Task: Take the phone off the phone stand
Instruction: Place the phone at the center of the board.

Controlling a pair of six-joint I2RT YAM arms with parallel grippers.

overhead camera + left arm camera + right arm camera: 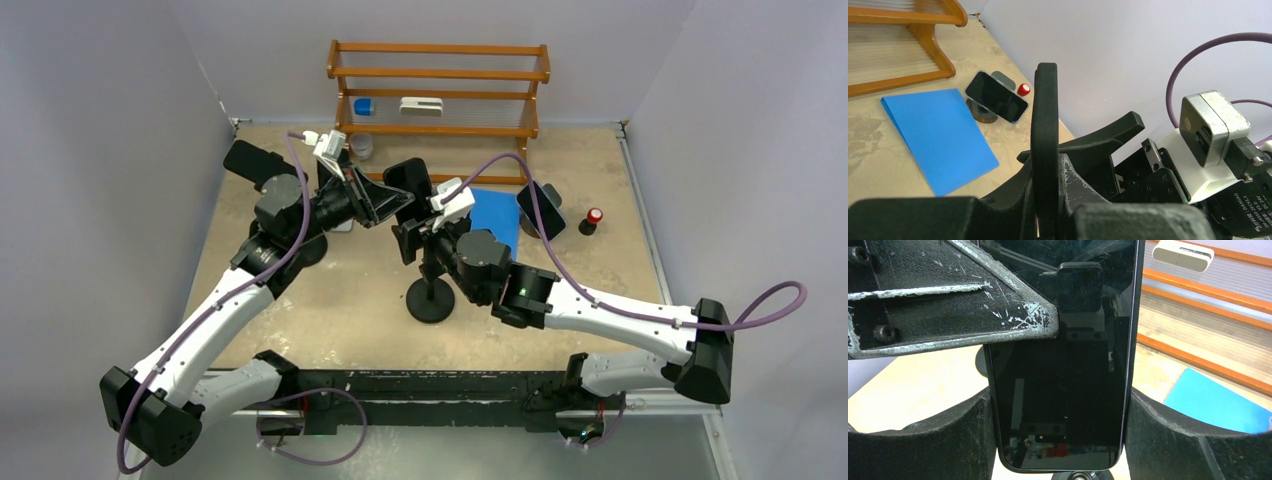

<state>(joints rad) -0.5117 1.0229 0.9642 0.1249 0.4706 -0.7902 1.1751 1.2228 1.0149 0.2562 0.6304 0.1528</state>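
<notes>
A black phone (408,181) stands upright above the phone stand, whose round black base (430,301) rests on the table. My left gripper (393,203) comes in from the left and is shut on the phone's upper part, front and back; the left wrist view shows the phone (1044,130) edge-on between the jaws. My right gripper (1060,440) is shut on the phone's lower part, its pads (960,440) pressed against both side edges of the dark screen (1063,370). The stand's joint (1088,476) peeks out below the phone.
A blue sheet (497,216) lies behind the stand. A second phone (540,208) sits on a small round stand to its right, with a red-capped object (593,217) beside it. A wooden rack (437,85) holding small items lines the back wall.
</notes>
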